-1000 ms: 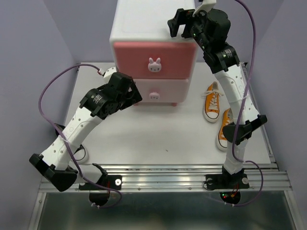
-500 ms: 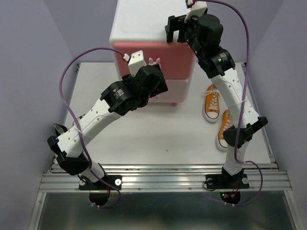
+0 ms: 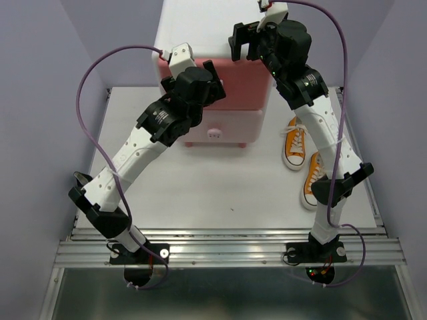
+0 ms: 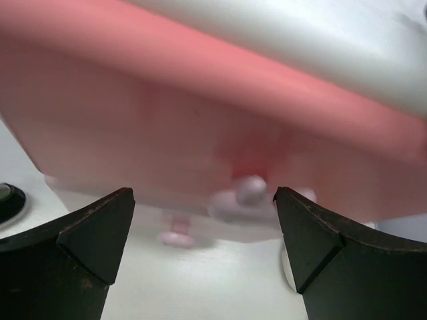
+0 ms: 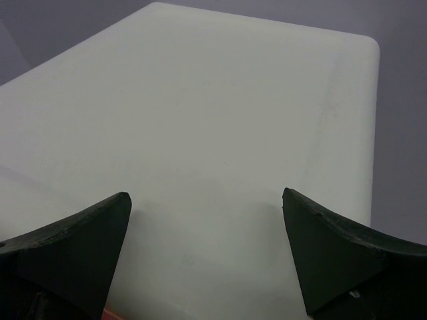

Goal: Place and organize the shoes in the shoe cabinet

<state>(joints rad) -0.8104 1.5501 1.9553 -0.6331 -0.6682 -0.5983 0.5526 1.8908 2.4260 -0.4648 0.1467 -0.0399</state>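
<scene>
Left gripper (image 4: pixel 201 198) stands with its jaws spread wide and nothing between them, close up against the darker pink upper drawer (image 3: pixel 243 77) of the cabinet (image 3: pixel 193 27). In the left wrist view a blurred knob (image 4: pixel 250 190) on that drawer front sits between the two fingers, slightly nearer the right one, and neither pad touches it. From above, the left arm climbs from its base at the near left edge of the table (image 3: pixel 200 193), bends outward at a low elbow, then reaches in a long diagonal up and to the right, its wrist tipped toward the drawer front.

Right gripper (image 5: pixel 205 197) is spread wide too, holding nothing, and hangs over the cabinet's flat white top near its front right corner. Its arm rises from the near right edge, kinks at the elbow, and stretches steeply up and leftward to that corner.

Below, the pale pink lower drawer (image 3: pixel 233 123) is shut, its bunny knob (image 3: pixel 214 133) in plain sight. Two orange shoes (image 3: pixel 295 143) lie on the table to the right of the cabinet, one just behind the right arm's long link, the other (image 3: pixel 311 180) partly hidden beside its elbow. Whether the black pair shows, I cannot tell.
</scene>
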